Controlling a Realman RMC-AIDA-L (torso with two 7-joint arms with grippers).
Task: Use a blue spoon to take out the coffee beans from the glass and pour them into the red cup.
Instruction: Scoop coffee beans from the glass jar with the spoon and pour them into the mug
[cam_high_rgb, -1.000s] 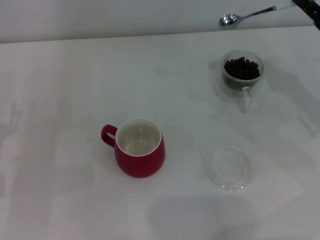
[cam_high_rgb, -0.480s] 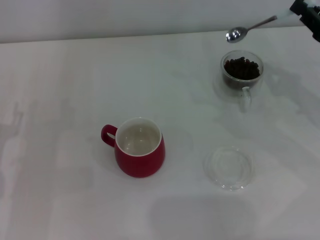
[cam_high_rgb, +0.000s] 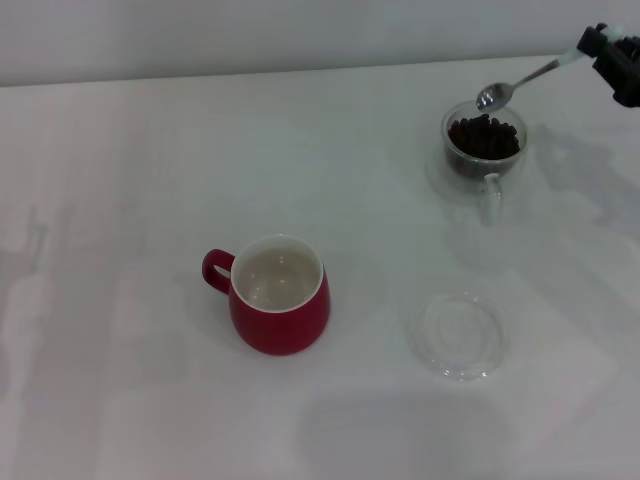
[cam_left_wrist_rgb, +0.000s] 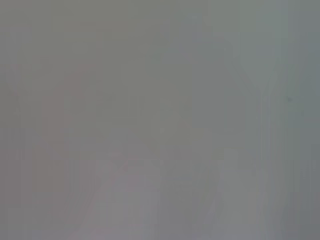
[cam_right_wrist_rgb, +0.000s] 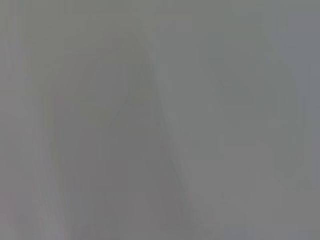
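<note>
Right gripper (cam_high_rgb: 612, 62) pinches the pale-blue-handled metal spoon (cam_high_rgb: 512, 87); its bowl hangs empty over the clear glass mug (cam_high_rgb: 485, 150) full of dark coffee beans (cam_high_rgb: 484, 136). Glossy red cup (cam_high_rgb: 278, 294) empty. Nothing transferred.

Table layout, head view

The cup (cam_high_rgb: 280, 307) stands near the table (cam_high_rgb: 120, 180) middle; the saucer (cam_high_rgb: 460, 335) lies to its right. The glass (cam_high_rgb: 484, 148) sits behind the saucer, beans (cam_high_rgb: 484, 136) inside, with the spoon (cam_high_rgb: 512, 87) above its rim, held from the right by the right gripper (cam_high_rgb: 612, 62).
</note>
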